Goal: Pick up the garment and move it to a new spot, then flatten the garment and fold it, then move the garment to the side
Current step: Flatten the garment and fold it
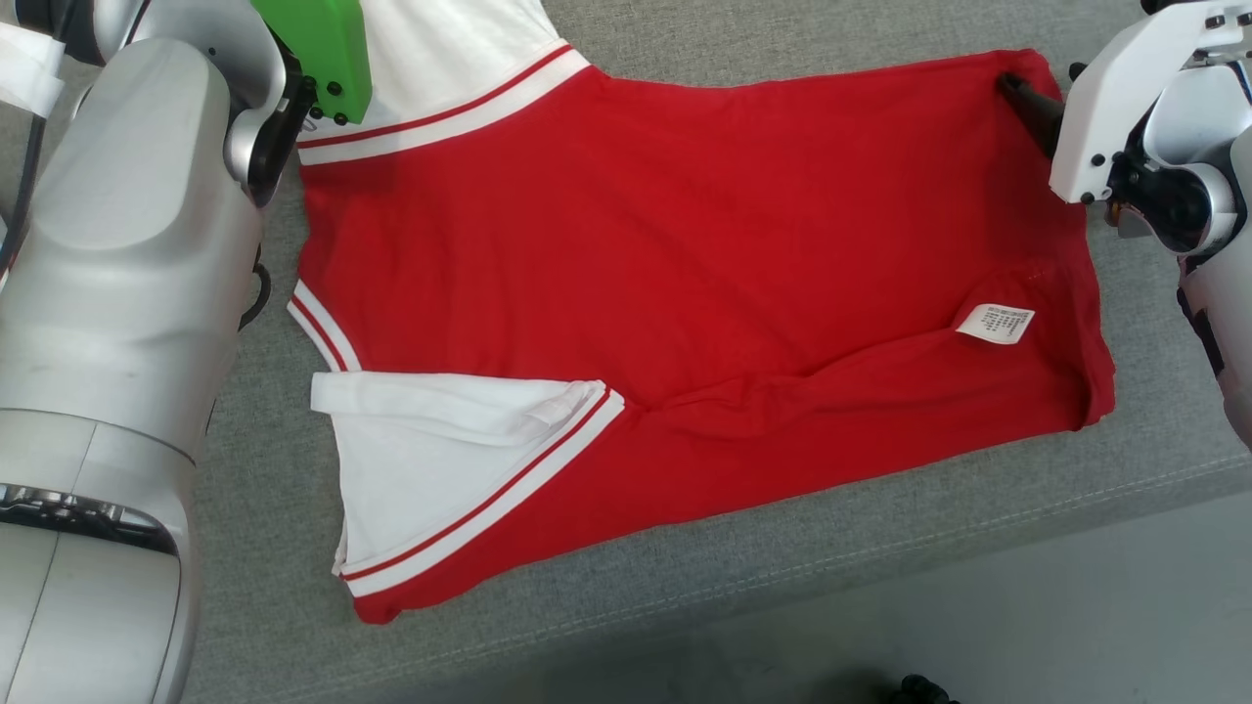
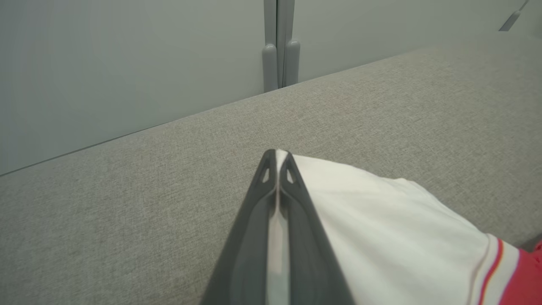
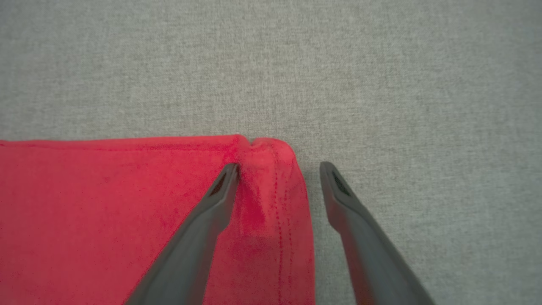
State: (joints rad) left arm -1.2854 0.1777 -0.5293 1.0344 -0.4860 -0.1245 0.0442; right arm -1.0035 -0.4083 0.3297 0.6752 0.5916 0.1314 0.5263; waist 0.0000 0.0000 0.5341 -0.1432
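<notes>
Head view has the garment (image 1: 685, 244), red with white sleeves and striped trim, spread across the grey tabletop (image 1: 782, 577), its hem toward 3 o'clock and its shoulders toward 10 o'clock. The left gripper (image 2: 277, 154) has its jaws clenched on the edge of a white sleeve (image 2: 381, 220). The right gripper (image 3: 279, 166) hangs released over the hem corner at 2 o'clock, one finger on the red cloth and the other on bare tabletop just beside it. The main risk, as I judge it, is a one-sided pull: if the left arm draws the sleeve while the right holds nothing, the body may drag askew and deepen the ridge near the care label (image 1: 995, 323). If the right jaws close from here, they may catch only the top layer, or pinch a bunched corner that spoils the flattening. The near sleeve (image 1: 440, 460) at 7 o'clock lies doubled on itself and could get folded in that way. The left forearm (image 1: 127, 293) covers bare tabletop at 9 o'clock, and the far sleeve is cut off at 11 o'clock. I cannot tell how many layers the left jaws hold. The label's print is unreadable.
</notes>
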